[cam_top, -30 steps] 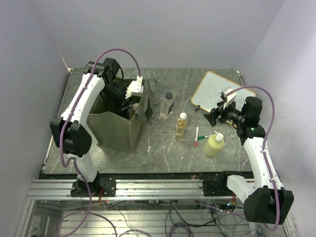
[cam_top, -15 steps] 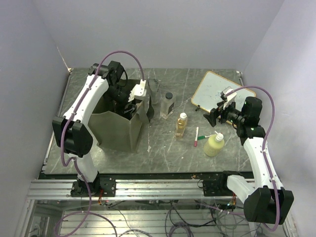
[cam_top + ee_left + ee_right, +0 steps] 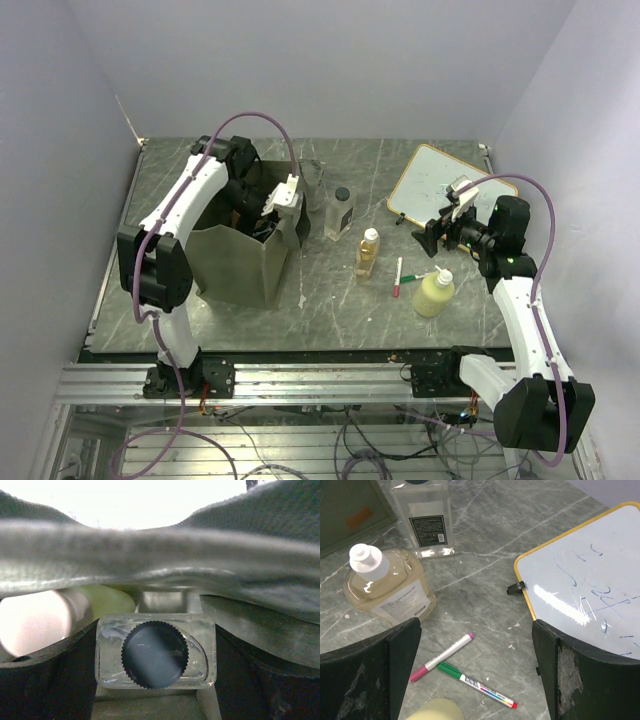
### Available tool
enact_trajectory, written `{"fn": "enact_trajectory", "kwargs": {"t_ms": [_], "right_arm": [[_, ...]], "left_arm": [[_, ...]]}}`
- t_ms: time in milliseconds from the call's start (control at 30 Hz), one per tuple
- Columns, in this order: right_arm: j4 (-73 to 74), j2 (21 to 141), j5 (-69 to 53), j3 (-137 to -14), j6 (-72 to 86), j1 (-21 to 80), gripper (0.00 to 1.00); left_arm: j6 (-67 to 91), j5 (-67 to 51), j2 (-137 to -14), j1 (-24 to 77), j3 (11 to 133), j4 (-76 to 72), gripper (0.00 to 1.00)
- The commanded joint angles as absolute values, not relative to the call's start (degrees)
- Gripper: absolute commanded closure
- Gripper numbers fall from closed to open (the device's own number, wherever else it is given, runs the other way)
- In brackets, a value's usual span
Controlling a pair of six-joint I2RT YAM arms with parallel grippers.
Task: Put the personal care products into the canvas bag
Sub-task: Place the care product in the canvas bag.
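Observation:
The olive-green canvas bag stands at the left of the table. My left gripper reaches down into its open top. In the left wrist view it is shut on a clear square bottle with a dark ribbed cap, held between the black fingers, with a bag strap across the top. A pale cap and a yellow-green shape lie behind it. On the table stand a clear dark-capped bottle, an amber bottle and a yellow-green bottle. My right gripper hangs open and empty above them.
A wooden-framed whiteboard lies at the back right, close behind my right gripper. Red and green marker pens lie between the amber and yellow-green bottles, and show under my right gripper in the right wrist view. Walls close in on three sides.
My left arm has swung right and lowered its gripper deeper into the bag's opening. The right arm and the bottles on the table have not moved.

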State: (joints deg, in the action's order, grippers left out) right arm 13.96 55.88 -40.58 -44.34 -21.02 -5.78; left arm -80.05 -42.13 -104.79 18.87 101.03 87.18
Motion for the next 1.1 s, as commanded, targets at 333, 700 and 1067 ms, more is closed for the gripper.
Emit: {"fn": "enact_trajectory", "kwargs": {"t_ms": [333, 700, 1067], "right_arm": [[12.3, 55.7, -41.0, -43.6, -21.0, -6.2, 0.07], [12.2, 55.5, -41.0, -43.5, -21.1, -6.2, 0.06], [12.1, 55.7, -40.9, -43.4, -21.1, -6.2, 0.06]], "left_arm": [[-86.0, -46.8, -107.0, 19.7, 98.5, 85.4, 0.8], [-85.0, -46.0, -103.7, 19.7, 95.4, 83.3, 0.57], [-84.6, -44.9, -102.3, 19.7, 95.2, 83.7, 0.41]]}}
